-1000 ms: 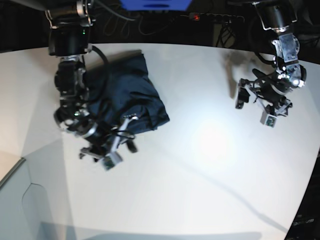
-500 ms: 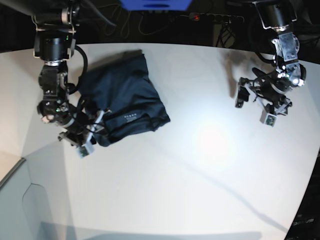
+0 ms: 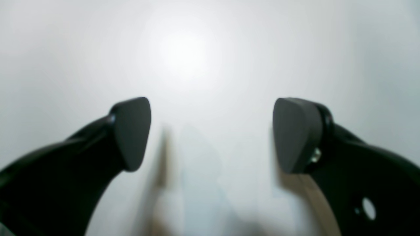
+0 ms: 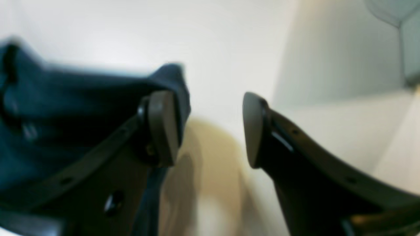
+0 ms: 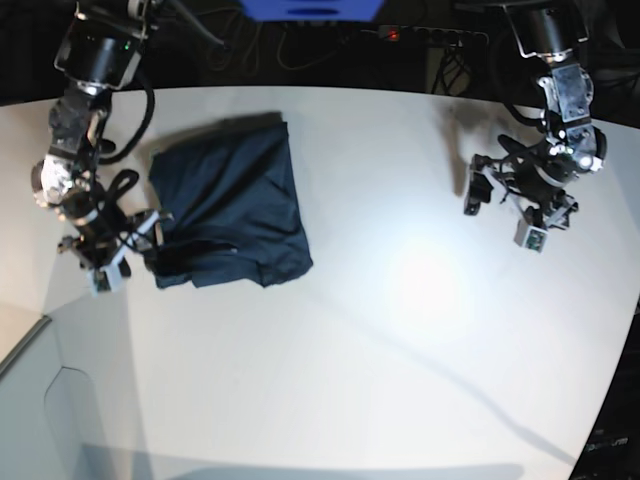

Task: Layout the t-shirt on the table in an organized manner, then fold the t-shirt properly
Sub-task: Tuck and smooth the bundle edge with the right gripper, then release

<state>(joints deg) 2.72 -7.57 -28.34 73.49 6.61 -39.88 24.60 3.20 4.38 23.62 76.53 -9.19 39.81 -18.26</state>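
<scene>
We see the right gripper (image 4: 210, 131) with its two dark fingers (image 4: 160, 127) spread apart, and there is nothing between them. One finger sits right against the edge of the t-shirt (image 4: 65, 111). We cannot tell if it really touches the cloth or is just in front of it, because this close view is blurry. The other finger has only white table (image 4: 229, 49) behind it.

From above, the right gripper (image 5: 125, 245) is at the near left corner of the t-shirt (image 5: 235, 205). The t-shirt is dark blue and lies on the far left part of the table (image 5: 400, 350). It looks like a bunched, wrinkly square, not spread out flat. We cannot make out the sleeves or the neck hole. The right arm (image 5: 75, 170) goes up along the left side of the cloth.

The left gripper (image 3: 210, 134) is wide open too, and it holds nothing. Between its fingers we only see bright white table (image 3: 203, 59) with a fuzzy glow of light. From above, the left gripper (image 5: 510, 200) is over the far right part of the table, well apart from the t-shirt.

The bottoms of both close views are filled by the dark fingers, so some table is hidden there. The top of the view from above is dark, with cables (image 5: 300, 50) we can barely make out.
</scene>
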